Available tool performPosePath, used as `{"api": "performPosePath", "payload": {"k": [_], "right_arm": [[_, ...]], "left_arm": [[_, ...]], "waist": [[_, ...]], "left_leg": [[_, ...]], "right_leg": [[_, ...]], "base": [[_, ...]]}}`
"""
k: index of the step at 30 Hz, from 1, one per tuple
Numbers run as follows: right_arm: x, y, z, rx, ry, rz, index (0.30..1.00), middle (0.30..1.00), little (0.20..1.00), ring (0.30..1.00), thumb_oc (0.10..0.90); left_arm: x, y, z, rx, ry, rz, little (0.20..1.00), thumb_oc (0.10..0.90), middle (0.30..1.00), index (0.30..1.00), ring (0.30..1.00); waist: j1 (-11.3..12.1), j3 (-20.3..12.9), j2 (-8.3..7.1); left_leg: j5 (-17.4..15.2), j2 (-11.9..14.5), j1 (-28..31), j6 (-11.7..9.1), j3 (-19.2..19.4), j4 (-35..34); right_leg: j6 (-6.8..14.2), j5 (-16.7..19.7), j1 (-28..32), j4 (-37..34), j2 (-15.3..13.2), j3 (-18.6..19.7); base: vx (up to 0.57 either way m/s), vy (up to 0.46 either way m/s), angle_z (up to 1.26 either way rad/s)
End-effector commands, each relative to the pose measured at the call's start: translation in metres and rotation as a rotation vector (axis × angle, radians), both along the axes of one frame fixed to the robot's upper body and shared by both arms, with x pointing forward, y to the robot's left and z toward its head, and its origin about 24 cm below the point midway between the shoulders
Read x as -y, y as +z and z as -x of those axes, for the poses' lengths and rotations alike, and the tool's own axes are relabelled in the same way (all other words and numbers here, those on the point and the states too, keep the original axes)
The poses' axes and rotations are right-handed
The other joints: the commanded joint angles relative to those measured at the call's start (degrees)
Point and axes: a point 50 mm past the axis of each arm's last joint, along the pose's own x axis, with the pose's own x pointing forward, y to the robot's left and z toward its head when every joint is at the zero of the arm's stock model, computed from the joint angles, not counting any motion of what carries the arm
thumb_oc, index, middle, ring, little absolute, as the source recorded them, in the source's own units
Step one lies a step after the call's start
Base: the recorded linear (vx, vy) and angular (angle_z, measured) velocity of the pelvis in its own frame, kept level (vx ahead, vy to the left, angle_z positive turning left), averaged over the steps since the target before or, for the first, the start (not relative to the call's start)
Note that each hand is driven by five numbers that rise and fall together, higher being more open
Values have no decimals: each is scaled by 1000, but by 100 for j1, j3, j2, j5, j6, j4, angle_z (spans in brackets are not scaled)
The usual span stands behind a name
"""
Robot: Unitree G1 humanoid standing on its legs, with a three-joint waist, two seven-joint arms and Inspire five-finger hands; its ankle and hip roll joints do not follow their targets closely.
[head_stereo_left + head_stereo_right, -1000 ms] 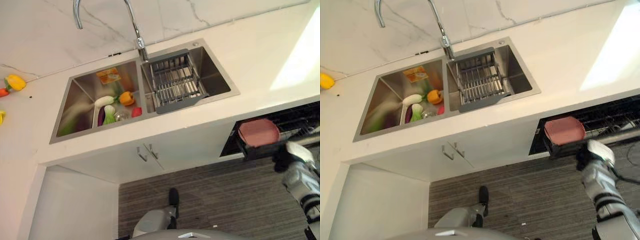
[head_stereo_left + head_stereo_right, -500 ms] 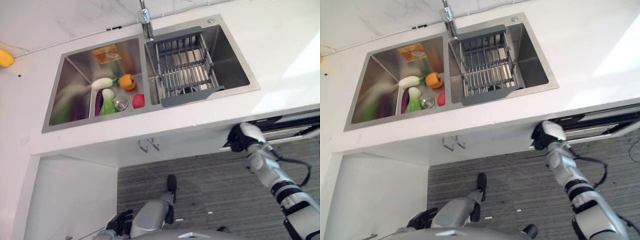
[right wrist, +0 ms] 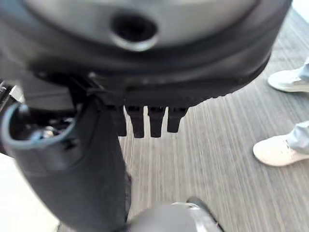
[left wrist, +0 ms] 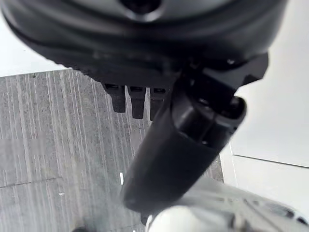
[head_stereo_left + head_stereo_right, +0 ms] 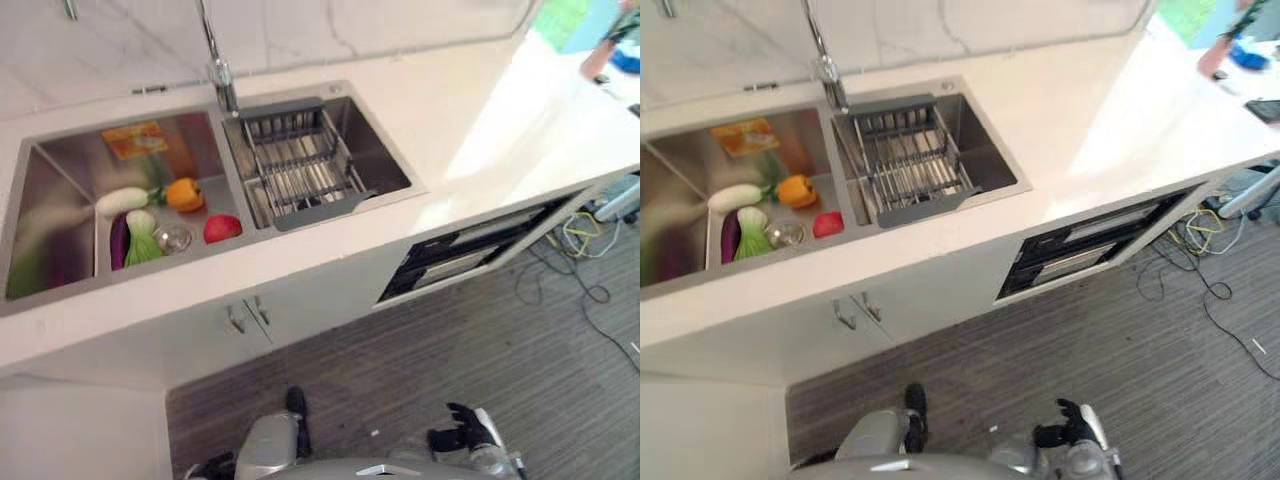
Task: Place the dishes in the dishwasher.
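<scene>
Left eye view: the dishwasher (image 5: 470, 252) sits under the counter (image 5: 520, 120), right of the sink (image 5: 200, 190). Its front shows as a long dark slot that runs along the counter's front edge, rising toward the right. The slot is narrow; no dish can be made out inside it.

The counter is white and runs the full width of the view, with a marble-pattern wall (image 5: 300, 30) behind it. The sink has two basins. The left basin holds a white vegetable (image 5: 122, 201), an orange pepper (image 5: 184, 194), a red item (image 5: 222, 228), a green leafy vegetable (image 5: 145, 245) and a purple one (image 5: 118, 243), all grouped around the drain (image 5: 173, 238) toward the basin's right half. An orange label is stuck on the basin's back wall. The right basin carries a grey wire rack (image 5: 300, 175) that spans it front to back. The faucet (image 5: 218, 70) stands at the back edge between the basins. A white cabinet (image 5: 250, 310) with two handles sits below the sink.

The floor (image 5: 480, 360) is grey striped and lies open in front of the dishwasher. Loose cables (image 5: 570, 240) lie on the floor at the right end of the counter.

The right hand (image 5: 462, 436) hangs low at the view's bottom edge, well apart from the dishwasher, fingers straight and holding nothing. In the right wrist view, two white shoes (image 3: 282, 116) of a person stand on the floor. In the left wrist view, the left hand (image 4: 183, 140) hangs over the floor, fingers straight, empty.
</scene>
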Motion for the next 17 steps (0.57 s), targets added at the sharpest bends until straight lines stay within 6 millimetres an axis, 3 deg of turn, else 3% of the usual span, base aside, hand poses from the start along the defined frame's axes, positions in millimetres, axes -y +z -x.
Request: {"api": "performPosePath", "payload": {"k": [1,2,3,4,5,6,11,12,17], "right_arm": [[10,3,-5,2,-12,13,900,900,900,900,800],[10,3,-5,2,-12,13,900,900,900,900,800],[8,2,-4,18,-66,-18,900,900,900,900,800],[7,2,-5,18,-78,-26,900,900,900,900,800],[7,2,-5,18,-78,-26,900,900,900,900,800],[-2,-2,-4,1,-63,-63,900,900,900,900,800],[-9,-4,0,-5,-64,-106,900,900,900,900,800],[-9,-3,-4,9,-64,-113,900,900,900,900,800],[-3,-2,-4,7,-79,-102,900,900,900,900,800]], "left_arm": [[12,5,-33,183,99,82,900,800,900,900,900],[12,5,-33,183,99,82,900,800,900,900,900],[8,8,-45,215,108,73,900,800,900,900,900],[9,8,-46,210,108,72,900,800,900,900,900],[9,8,-46,210,108,72,900,800,900,900,900],[9,7,-47,196,71,89,900,800,900,900,900],[11,4,-38,152,53,96,900,800,900,900,900],[18,1,-33,128,30,117,900,800,900,900,900],[35,-1,-32,118,-62,165,900,800,900,900,900]], "waist": [[-130,-154,295],[-130,-156,297],[-227,-129,222],[-269,-135,193],[-280,-113,204],[-280,-120,51],[-212,-360,-22],[-184,-464,-9],[-170,-586,100]], "left_leg": [[261,108,1068,-305,-637,-1530],[261,110,1066,-305,-637,-1530],[249,79,1045,-400,-905,-1520],[225,66,1049,-442,-969,-1530],[212,76,1077,-444,-981,-1530],[186,36,1139,-517,-1076,-1506],[245,271,1069,-705,-1082,-1530],[289,380,1031,-787,-1101,-1530],[368,557,1000,-917,-1145,-1530]], "right_leg": [[-91,-263,-644,-256,1026,1048],[-91,-261,-644,-259,1028,1047],[-106,-601,-505,-1572,1150,1353],[-78,-518,-643,-2102,1245,1561],[-78,-512,-591,-2138,1251,1541],[121,-432,-315,-2771,1264,1669],[44,-499,111,-3259,1256,1315],[7,-488,343,-3545,1299,1126],[-107,-496,631,-3914,1470,951]], "base": [[39,-29,75],[59,-166,111],[56,-195,96],[62,-194,76],[53,-177,67],[55,-184,101],[62,-228,87],[40,-229,27],[19,-153,-1]]}}
